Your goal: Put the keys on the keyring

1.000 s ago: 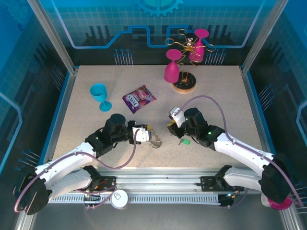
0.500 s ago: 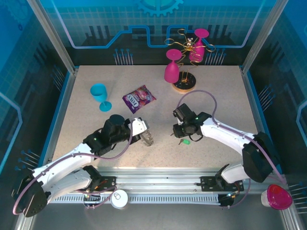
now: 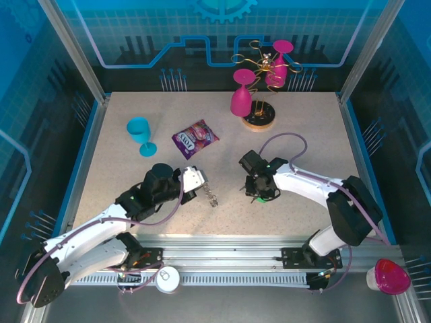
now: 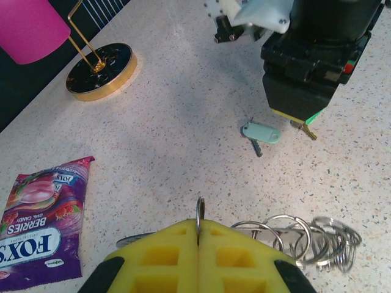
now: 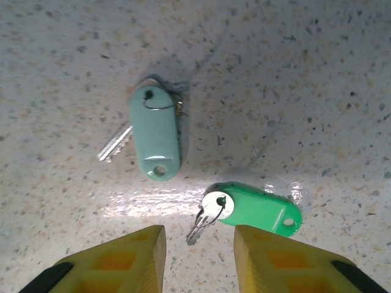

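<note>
Light: bright, even, from overhead; blue tint on the walls.
Shadows: short, soft-edged on the table.
Glare: white hotspot on the tabletop around the green key.
Focus: tabletop sharp; yellow fingertips near the lens slightly soft.
Distortion: mild at wrist-view edges.

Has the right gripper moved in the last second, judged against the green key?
Yes. In the top view the right gripper has shifted right: it was left of the green key, now it hangs over it.

Fixed overhead view, close wrist views both facing pale key
</note>
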Controlling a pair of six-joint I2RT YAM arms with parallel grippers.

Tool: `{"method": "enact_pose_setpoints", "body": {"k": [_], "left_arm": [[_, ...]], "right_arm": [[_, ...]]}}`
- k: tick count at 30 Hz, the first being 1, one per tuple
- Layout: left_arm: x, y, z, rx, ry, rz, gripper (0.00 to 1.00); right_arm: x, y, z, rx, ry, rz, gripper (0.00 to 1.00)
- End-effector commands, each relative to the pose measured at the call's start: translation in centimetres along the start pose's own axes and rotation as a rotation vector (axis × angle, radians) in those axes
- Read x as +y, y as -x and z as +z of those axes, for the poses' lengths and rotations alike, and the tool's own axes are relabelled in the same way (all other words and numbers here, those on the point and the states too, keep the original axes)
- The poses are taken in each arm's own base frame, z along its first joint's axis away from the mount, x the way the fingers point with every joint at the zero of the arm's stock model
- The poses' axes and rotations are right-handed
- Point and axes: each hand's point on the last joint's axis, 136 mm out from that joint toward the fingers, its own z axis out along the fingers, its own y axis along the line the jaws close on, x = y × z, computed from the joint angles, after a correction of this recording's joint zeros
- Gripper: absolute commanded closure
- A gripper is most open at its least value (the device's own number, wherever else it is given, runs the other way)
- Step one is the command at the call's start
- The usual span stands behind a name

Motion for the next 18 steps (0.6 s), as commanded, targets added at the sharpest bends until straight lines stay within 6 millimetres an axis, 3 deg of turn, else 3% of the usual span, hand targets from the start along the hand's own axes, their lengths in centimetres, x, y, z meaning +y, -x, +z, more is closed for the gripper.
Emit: {"method": "enact_pose_setpoints", "body": {"k": [1,18], "left_arm": [[-0.4,1.0,-0.2,-0.057,-0.013,0.04,1.0],[-0.9,0.7,-0.1,-0.058,-0.033,0.061,1.0]], "right_arm": [[-0.6,-0.4,0.3,0.019,-0.055,0.083,0.65],[-0.6,-0.4,1.8,0.036,-0.082,0.087,0.75]]}}
